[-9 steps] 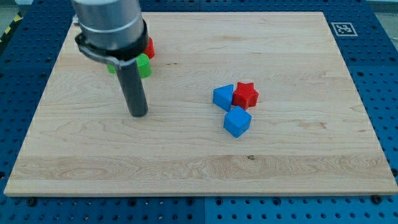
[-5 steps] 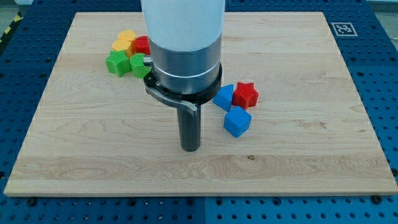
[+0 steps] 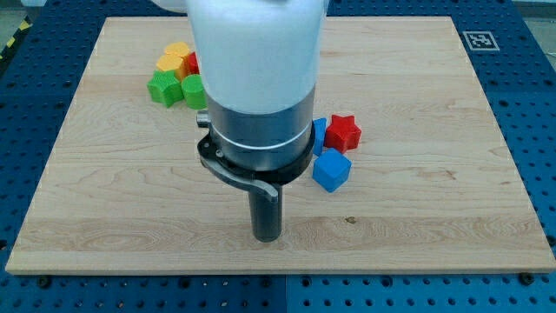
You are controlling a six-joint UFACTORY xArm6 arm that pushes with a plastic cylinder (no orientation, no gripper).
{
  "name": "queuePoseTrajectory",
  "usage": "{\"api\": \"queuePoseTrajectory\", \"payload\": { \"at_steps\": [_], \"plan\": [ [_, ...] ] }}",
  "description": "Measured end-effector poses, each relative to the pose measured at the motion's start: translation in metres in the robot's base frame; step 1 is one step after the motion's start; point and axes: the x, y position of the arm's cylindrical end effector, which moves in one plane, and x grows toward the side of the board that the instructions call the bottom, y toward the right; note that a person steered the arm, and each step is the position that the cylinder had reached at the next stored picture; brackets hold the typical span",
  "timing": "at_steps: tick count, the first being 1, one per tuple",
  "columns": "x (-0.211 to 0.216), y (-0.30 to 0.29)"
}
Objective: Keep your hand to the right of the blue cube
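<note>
The blue cube [image 3: 331, 170] lies right of the board's middle. Just above it sit a red star-shaped block [image 3: 344, 132] and another blue block [image 3: 318, 130], mostly hidden behind the arm. My tip [image 3: 267, 236] rests on the board to the left of and below the blue cube, about a cube's width clear of it. The arm's big grey and white body hides the board's middle.
At the top left is a cluster: two yellow blocks [image 3: 175, 58], a red block [image 3: 193, 63] mostly hidden, a green block [image 3: 162, 89] and a second green block [image 3: 193, 90]. A black-and-white marker [image 3: 479, 40] sits at the wooden board's [image 3: 434, 217] top right corner.
My tip has travelled from the board's left side, near the green blocks, rightward and down toward the view's bottom. No block has moved.
</note>
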Motion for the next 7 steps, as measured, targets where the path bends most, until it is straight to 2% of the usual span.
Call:
{"api": "queuePoseTrajectory", "payload": {
  "at_steps": [3,5,7],
  "plan": [
    [0.024,0.023],
    [0.025,0.112],
    [-0.048,0.128]
  ]
}}
